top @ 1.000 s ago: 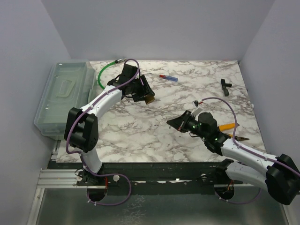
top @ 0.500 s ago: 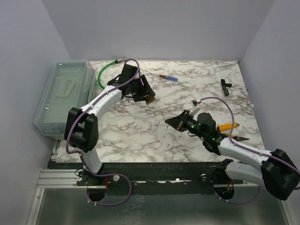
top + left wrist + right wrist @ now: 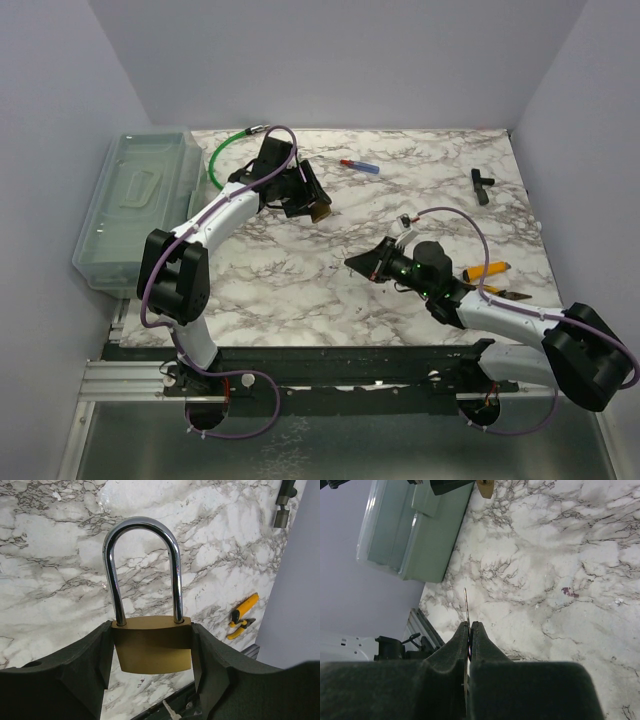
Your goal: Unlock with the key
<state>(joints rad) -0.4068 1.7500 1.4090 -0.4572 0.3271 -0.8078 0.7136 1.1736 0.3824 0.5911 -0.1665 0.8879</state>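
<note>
My left gripper is shut on a brass padlock with a closed steel shackle, held above the marble table near the back left. The padlock shows small in the top view and at the upper edge of the right wrist view. My right gripper is shut on a thin metal key, whose blade sticks out edge-on past the fingertips. It hovers at mid-table, right of and nearer than the padlock, pointing left toward it.
A clear plastic bin stands at the left edge. A green cable, a red-and-blue pen, a black tool and yellow-handled pliers lie on the marble table.
My right gripper has moved left with the key, closer to the padlock. The left arm and padlock have stayed still.
</note>
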